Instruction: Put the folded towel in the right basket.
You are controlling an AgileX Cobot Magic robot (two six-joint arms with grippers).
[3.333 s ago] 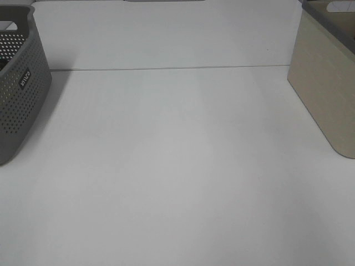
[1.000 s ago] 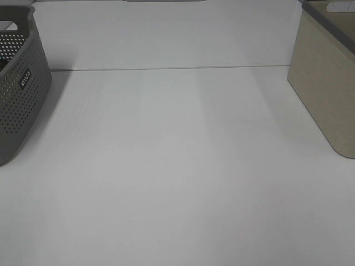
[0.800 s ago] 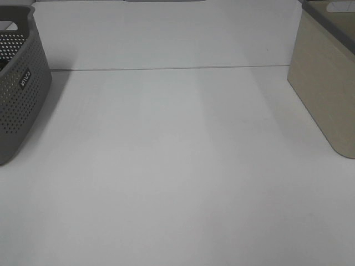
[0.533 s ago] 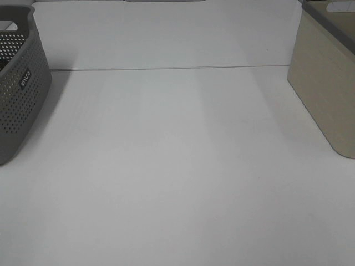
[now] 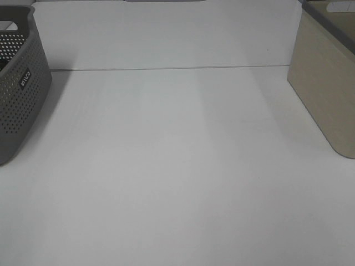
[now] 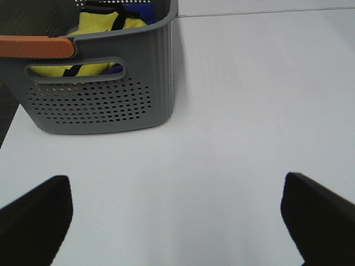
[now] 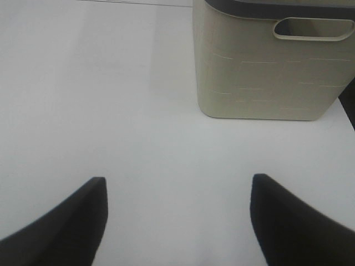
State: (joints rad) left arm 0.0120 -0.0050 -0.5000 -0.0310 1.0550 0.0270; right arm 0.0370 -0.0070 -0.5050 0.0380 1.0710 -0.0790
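The right basket (image 5: 327, 83) is beige with a dark rim and stands at the table's right edge; it also shows in the right wrist view (image 7: 266, 72). No folded towel lies on the table. The grey perforated left basket (image 5: 19, 94) holds yellow and blue cloth (image 6: 102, 25), seen in the left wrist view; I cannot tell whether this is the towel. My left gripper (image 6: 176, 178) is open and empty over the table in front of the grey basket (image 6: 100, 94). My right gripper (image 7: 177, 179) is open and empty, short of the beige basket. Neither arm shows in the exterior view.
A white table (image 5: 177, 166) lies between the two baskets, with a seam line (image 5: 166, 68) across its back. An orange bar (image 6: 36, 47) lies on the grey basket's rim.
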